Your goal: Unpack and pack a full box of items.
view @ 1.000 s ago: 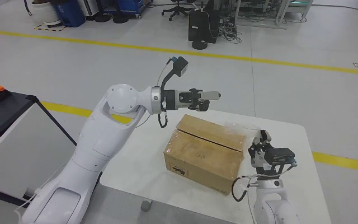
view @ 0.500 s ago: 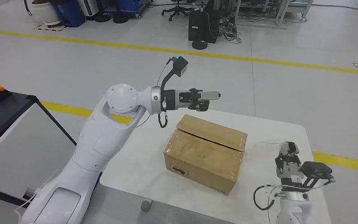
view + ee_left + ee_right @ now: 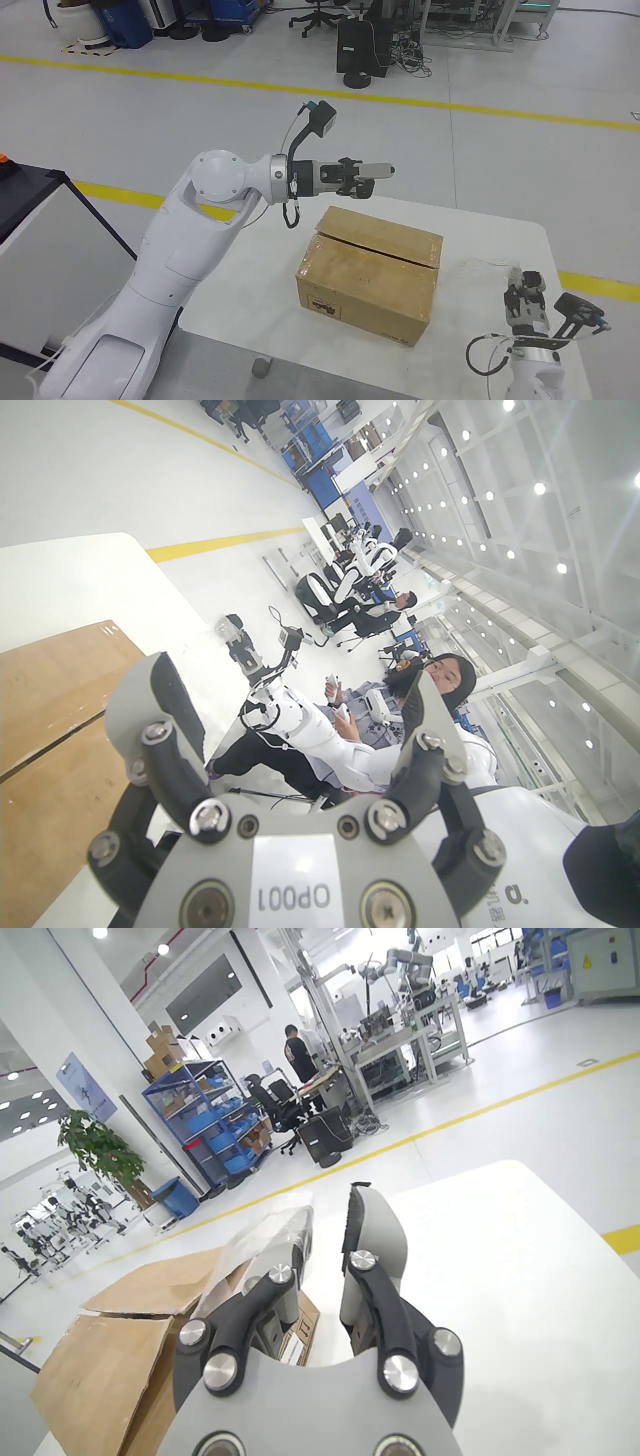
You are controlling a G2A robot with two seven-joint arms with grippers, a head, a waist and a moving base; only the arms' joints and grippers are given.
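Note:
A brown cardboard box (image 3: 368,282) stands in the middle of the white table (image 3: 500,230). Its top flaps meet along a seam and sit a little loose (image 3: 130,1288). My left gripper (image 3: 385,170) hangs open and empty in the air beyond the box's far edge; its fingertips are wide apart (image 3: 290,670). My right gripper (image 3: 524,283) is near the table's near right corner, clear of the box. Its fingers stand close together (image 3: 332,1200), with crumpled clear plastic film (image 3: 260,1238) caught at one of them. A thin strand of film (image 3: 490,262) trails toward the box.
Bare tabletop lies right of the box and behind it (image 3: 500,1248). The table's rounded far right corner (image 3: 540,235) and its right edge are near my right gripper. Open floor with a yellow line (image 3: 450,105) surrounds the table.
My right gripper has drawn back from the box's far right corner to the table's near right, taking the clear film with it. The left arm has not moved.

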